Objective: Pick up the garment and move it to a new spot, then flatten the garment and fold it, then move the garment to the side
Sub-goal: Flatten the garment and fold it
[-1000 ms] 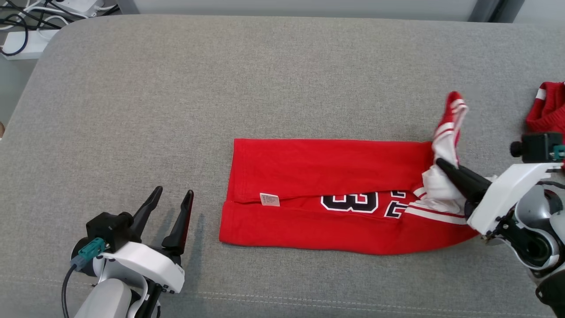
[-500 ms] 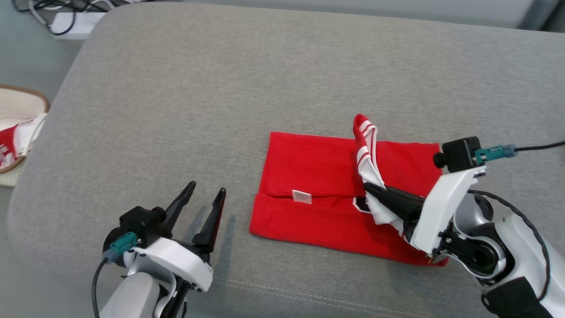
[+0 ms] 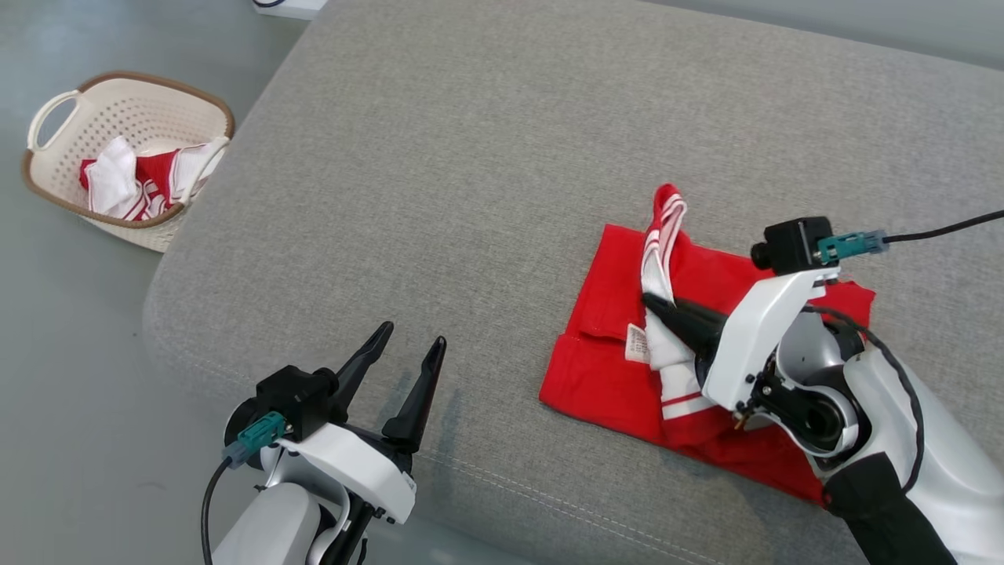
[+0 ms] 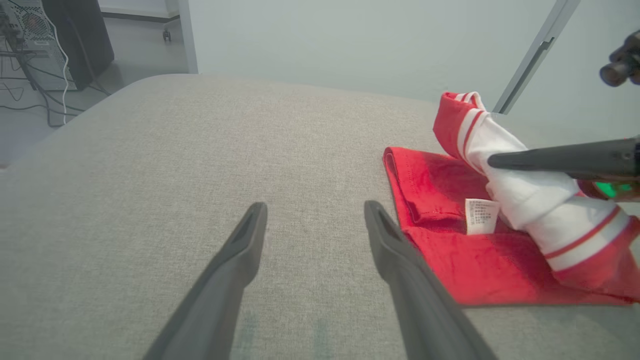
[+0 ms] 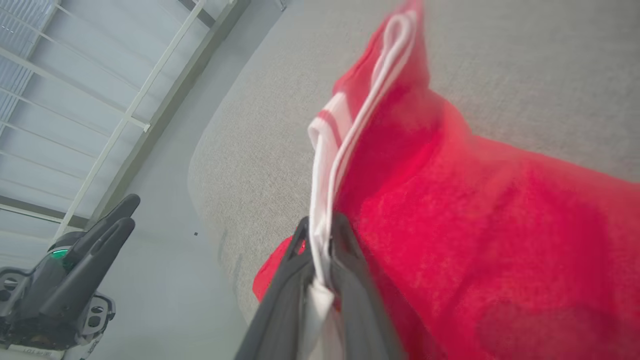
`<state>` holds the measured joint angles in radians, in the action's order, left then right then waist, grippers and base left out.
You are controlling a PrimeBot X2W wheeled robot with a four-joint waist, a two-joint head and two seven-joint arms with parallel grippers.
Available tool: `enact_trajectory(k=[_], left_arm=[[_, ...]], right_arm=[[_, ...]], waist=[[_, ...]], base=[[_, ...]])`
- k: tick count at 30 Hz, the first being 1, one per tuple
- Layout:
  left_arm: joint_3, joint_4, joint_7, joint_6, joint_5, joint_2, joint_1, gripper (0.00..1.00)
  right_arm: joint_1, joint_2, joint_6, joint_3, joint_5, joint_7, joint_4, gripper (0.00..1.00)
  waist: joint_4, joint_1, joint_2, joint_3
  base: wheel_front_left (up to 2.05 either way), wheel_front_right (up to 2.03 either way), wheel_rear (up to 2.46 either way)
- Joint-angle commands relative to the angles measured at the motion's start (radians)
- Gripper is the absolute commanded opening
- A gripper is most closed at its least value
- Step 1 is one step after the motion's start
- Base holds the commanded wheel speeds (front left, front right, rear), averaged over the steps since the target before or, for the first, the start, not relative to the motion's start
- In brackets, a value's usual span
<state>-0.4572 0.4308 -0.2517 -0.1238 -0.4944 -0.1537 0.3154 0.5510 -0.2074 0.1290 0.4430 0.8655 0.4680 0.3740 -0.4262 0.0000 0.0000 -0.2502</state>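
The right hand [image 3: 648,299] is pinched almost shut on a white-striped flap of the garment [image 3: 596,380], holding it upright above the folded red body. The garment lies on the right part of the cushion [image 3: 471,157], its near edge close to the front seam. The left hand [image 3: 412,336] is spread wide and empty over the cushion's front edge, apart from the garment. Bare cushion stretches left and behind. A basket [image 3: 129,76] stands on the floor [image 3: 78,353] past the left edge.

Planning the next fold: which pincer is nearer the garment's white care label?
Right. The right pincer grips the garment by its striped edge, beside the label; the left pincer hovers open over the cushion, well apart.
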Motion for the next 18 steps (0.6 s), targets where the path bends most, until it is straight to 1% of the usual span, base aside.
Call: enact_trajectory(k=[1, 4, 7, 10, 12, 15, 18], left_arm=[[0.034, -0.025, -0.01, -0.007, -0.005, -0.021, 0.024, 1.0], [0.048, -0.029, -0.01, -0.007, -0.003, -0.024, 0.016, 1.0], [0.06, -0.032, -0.01, -0.007, 0.004, -0.029, 0.015, 1.0], [0.08, -0.041, -0.01, -0.007, 0.014, -0.032, 0.02, 1.0], [0.091, -0.048, -0.01, -0.007, 0.023, -0.036, 0.024, 1.0], [0.103, -0.052, -0.01, -0.007, 0.033, -0.043, 0.025, 1.0], [0.113, -0.055, -0.01, -0.007, 0.039, -0.049, 0.023, 1.0]], right_arm=[[0.026, 0.021, 0.002, -0.007, -0.011, -0.026, -0.017, 1.0], [0.039, 0.038, 0.002, -0.029, -0.007, -0.045, -0.011, 1.0], [0.05, 0.042, 0.002, -0.055, 0.025, -0.043, -0.047, 1.0], [0.05, 0.015, 0.002, -0.114, 0.042, -0.065, -0.101, 1.0], [0.037, -0.018, 0.002, -0.168, 0.042, -0.083, -0.128, 1.0], [-0.013, -0.054, 0.002, -0.256, 0.053, -0.097, -0.15, 1.0], [-0.086, -0.074, 0.002, -0.319, 0.062, -0.1, -0.158, 1.0]], waist=[[-0.006, 0.0, 0.0, -0.001], [0.009, 0.0, 0.0, -0.001], [0.038, 0.0, 0.0, -0.001], [0.071, 0.0, 0.0, 0.002], [0.094, 0.0, 0.0, 0.005], [0.126, 0.0, 0.0, 0.011], [0.154, 0.0, 0.0, 0.016]], base=[[0.0, 0.0, 0.0], [0.0, 0.0, 0.0], [0.0, 0.0, 0.0], [0.0, 0.0, 0.0], [0.0, 0.0, 0.0], [0.0, 0.0, 0.0], [0.0, 0.0, 0.0]])
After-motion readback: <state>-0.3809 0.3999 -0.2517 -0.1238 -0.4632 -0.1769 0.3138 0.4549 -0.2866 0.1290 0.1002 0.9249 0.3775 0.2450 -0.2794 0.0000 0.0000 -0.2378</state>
